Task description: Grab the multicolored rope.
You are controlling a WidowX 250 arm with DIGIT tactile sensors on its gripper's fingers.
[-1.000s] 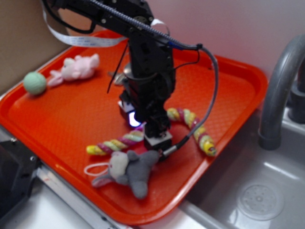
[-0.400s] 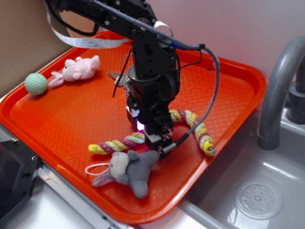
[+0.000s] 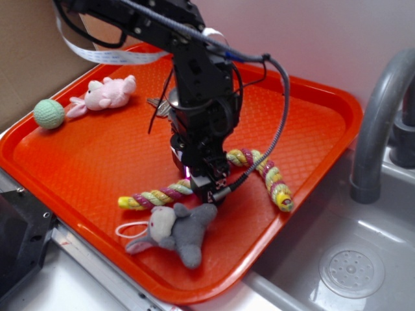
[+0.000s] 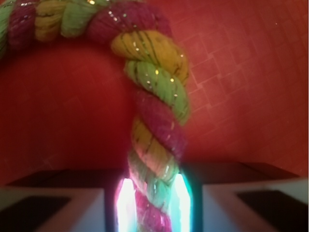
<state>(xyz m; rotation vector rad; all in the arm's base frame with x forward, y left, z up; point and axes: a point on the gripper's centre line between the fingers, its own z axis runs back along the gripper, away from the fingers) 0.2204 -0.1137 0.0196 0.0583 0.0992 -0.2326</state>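
mostly done: gripper [image 3: 206, 186] sits low over the multicolored rope [image 4: 154, 140] on the orange tray [image 3: 78, 162], just above the grey plush toy [image 3: 174, 232]; jaws clamped on the rope. lifting remains.

Exterior: high oblique, mid-range. Wrist: close, downward. Shared: multicolored rope [image 3: 259, 170] [image 4: 155, 121].

The rope [image 3: 259, 170] lies on the tray [image 3: 91, 162] behind the plush toy [image 3: 174, 231].
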